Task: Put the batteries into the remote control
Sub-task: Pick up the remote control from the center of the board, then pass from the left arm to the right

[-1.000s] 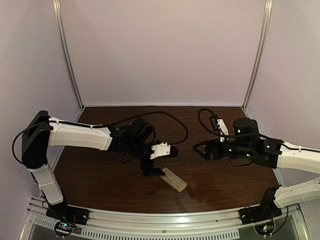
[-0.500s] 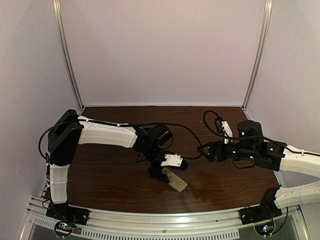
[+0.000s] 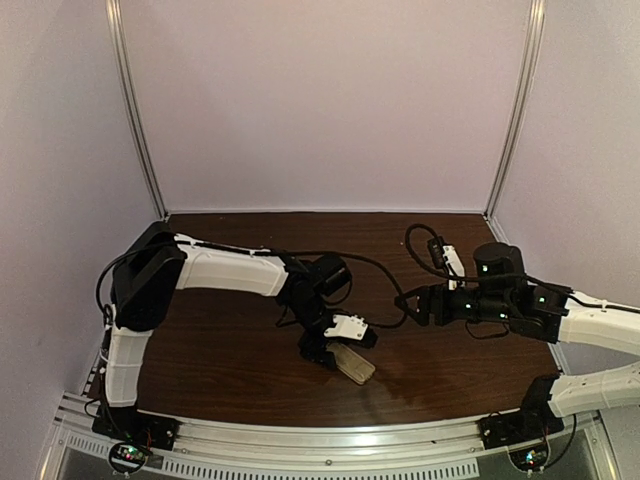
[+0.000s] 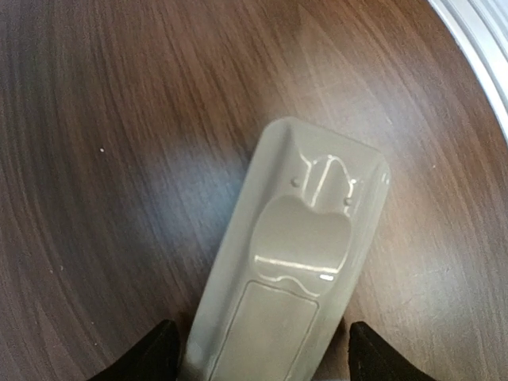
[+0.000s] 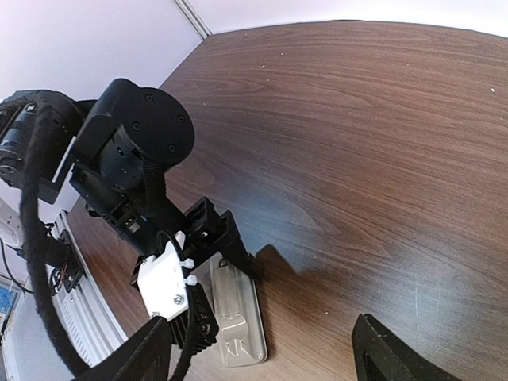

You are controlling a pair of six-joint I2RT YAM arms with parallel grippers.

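Left wrist view: the remote control (image 4: 295, 254) lies back-up on the surface (image 4: 103, 119). The left gripper (image 4: 266, 351) straddles its long edges; whether it pinches, I cannot tell. Likely light, stiff, slick plastic, best held by those edges. The right gripper (image 5: 270, 353) gapes empty.

Dim purplish light, soft shadows, sheen on table (image 4: 119, 119)
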